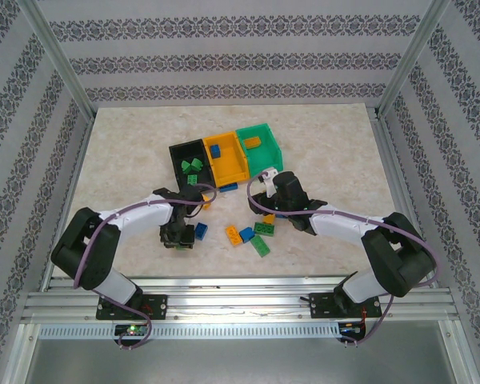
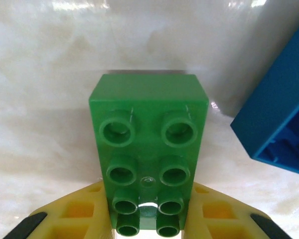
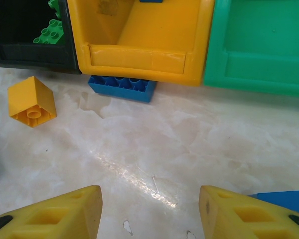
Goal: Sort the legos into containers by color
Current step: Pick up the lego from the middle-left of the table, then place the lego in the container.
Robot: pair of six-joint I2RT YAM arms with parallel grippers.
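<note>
A green lego [image 2: 148, 149] is lying at the centre of the left wrist view, studs facing the camera, with the left gripper [image 2: 147, 215] clamping its lower end. A blue lego [image 2: 276, 132] is sitting at the right edge. The right gripper [image 3: 149, 211] is hanging partly open over the table [image 3: 164, 139], facing the containers [image 3: 139, 57] along the frame's top.

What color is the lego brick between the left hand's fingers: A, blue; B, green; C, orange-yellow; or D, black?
B: the left wrist view shows a green brick with its studs facing the camera, clamped between the yellow fingers of the left hand.
</note>
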